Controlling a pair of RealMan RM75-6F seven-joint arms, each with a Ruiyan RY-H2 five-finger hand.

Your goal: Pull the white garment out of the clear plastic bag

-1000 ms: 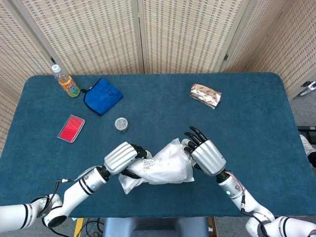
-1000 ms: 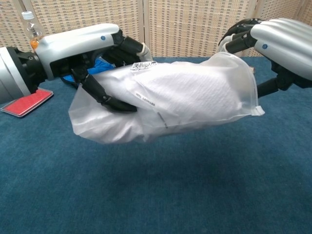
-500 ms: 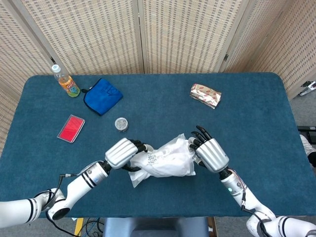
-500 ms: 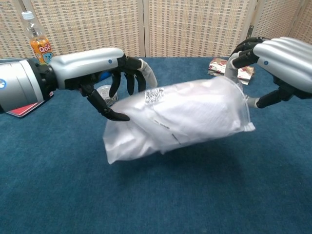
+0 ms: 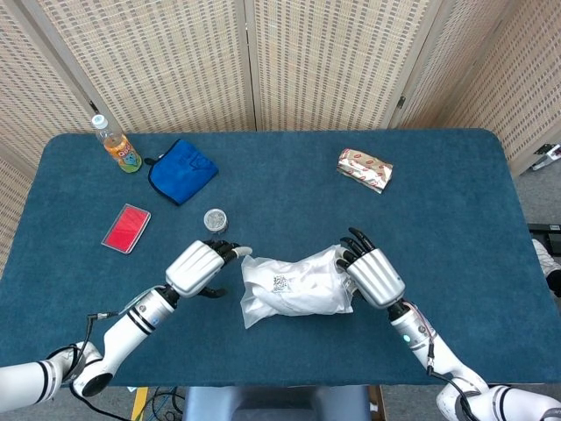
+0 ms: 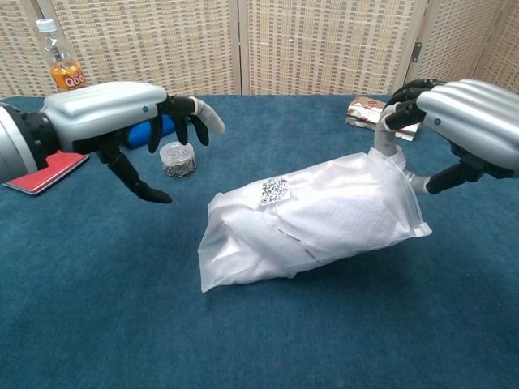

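Observation:
The clear plastic bag (image 5: 294, 285) with the white garment (image 6: 324, 212) folded inside lies on the blue table, a QR label on its top. My right hand (image 5: 374, 274) holds the bag's right end, fingers over the top edge and thumb below it (image 6: 454, 121). That end stands slightly raised in the chest view. My left hand (image 5: 198, 266) hovers to the left of the bag with its fingers spread and nothing in them, also seen as the left hand (image 6: 122, 113) clear of the plastic.
A small round tin (image 5: 216, 220) sits just beyond the left hand. Further back left are a red card (image 5: 126, 228), a blue cloth (image 5: 182, 170) and an orange drink bottle (image 5: 117, 145). A snack packet (image 5: 365, 169) lies at the back right.
The left hand let go of the bag and drew away to the left. The bag came down from mid-air onto the table, with the right hand still holding its right end.

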